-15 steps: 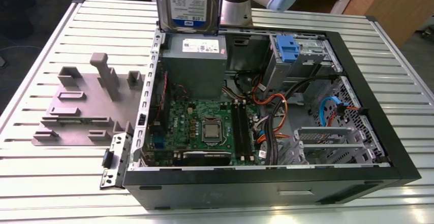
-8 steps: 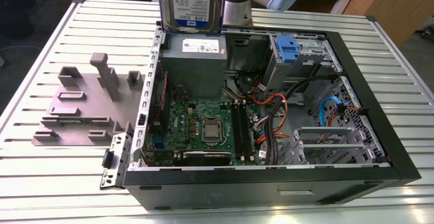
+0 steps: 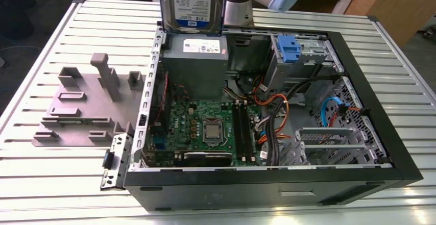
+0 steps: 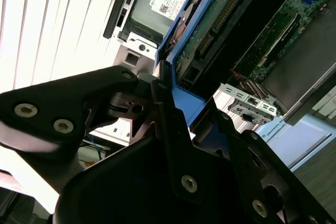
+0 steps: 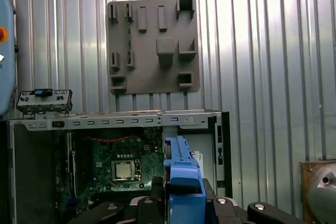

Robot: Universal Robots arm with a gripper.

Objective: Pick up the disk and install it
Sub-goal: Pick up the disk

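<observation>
The disk [image 3: 193, 3] hangs upright at the top of the exterior view, its white-and-blue label facing the camera, just above the open computer case's [image 3: 398, 158] back edge and the power supply [image 3: 196, 64]. In the second wrist view its green circuit-board underside and blue carrier frame [image 4: 210, 30] run up from my gripper [image 4: 173, 109]. My gripper is shut on the disk, its black fingers [image 4: 118, 103] pressing the blue frame from both sides. In the first wrist view the blue frame [image 5: 181, 174] stands edge-on in my gripper [image 5: 181, 199], above the case interior.
The case lies open on a ribbed metal table [image 3: 41, 184], showing the motherboard [image 3: 204, 128], cables and a blue latch on a grey cage [image 3: 289, 49]. A grey fixture plate [image 3: 81, 107] with upright blocks lies at the exterior view's left, and in the first wrist view [image 5: 155, 45] too.
</observation>
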